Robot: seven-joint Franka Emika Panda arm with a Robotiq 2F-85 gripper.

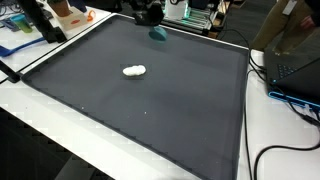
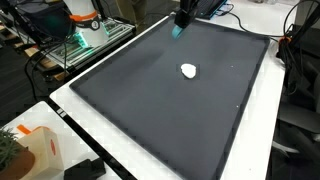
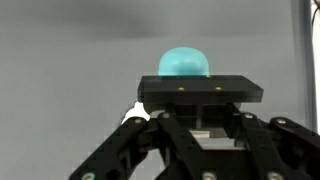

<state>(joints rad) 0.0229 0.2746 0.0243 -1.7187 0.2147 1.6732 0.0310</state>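
Gripper (image 1: 155,26) closed on teal object (image 1: 158,35), held just over far edge of black mat (image 1: 190,120), as seen in both exterior views. Teal object's rounded top is seen past gripper body in wrist view. White lump (image 1: 134,71) is laid near mat centre, well apart from gripper. Broad open mat is seen around lump, out to all mat edges. Cables (image 1: 275,150) are laid on desk (image 1: 25,120) beside mat side edge.

No text, label, brand, number or sign can be read in any view. Every surface that might carry lettering is too small or too blurred to make out.
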